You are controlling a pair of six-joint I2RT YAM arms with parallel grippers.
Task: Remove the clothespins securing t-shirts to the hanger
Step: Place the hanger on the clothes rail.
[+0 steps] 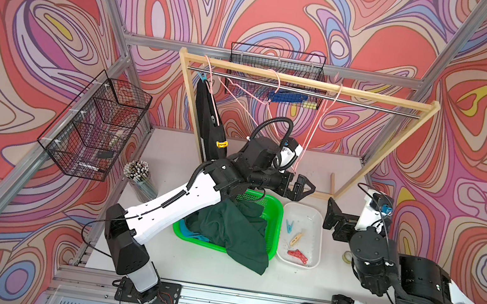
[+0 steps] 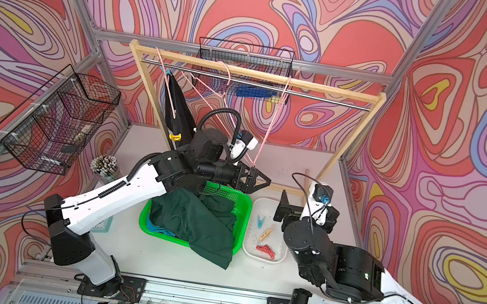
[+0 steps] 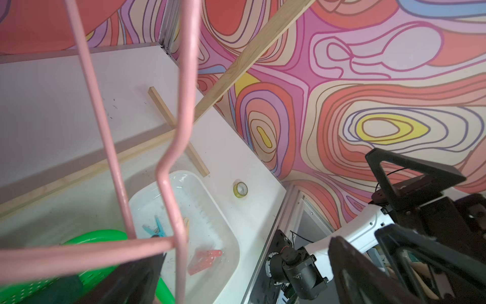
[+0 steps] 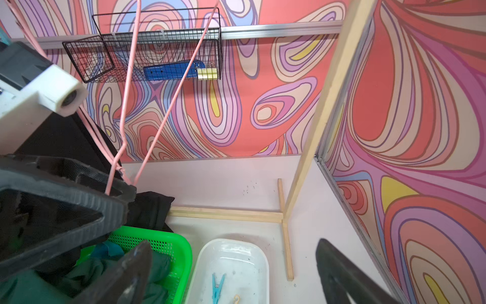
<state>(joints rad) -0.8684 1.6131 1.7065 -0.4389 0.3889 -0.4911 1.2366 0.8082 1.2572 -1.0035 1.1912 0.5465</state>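
Near the green basket (image 1: pixel 277 205), left claw (image 1: pixel 301 188) stands apart by a pink hanger (image 3: pixel 188 79); right claw (image 1: pixel 333 221) likewise, empty.

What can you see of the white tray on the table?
The white tray is a shallow, translucent plastic tub with rounded corners. It lies flat on the table beside the green basket. Inside lie a light blue clothespin, a beige clothespin and red clothespins.
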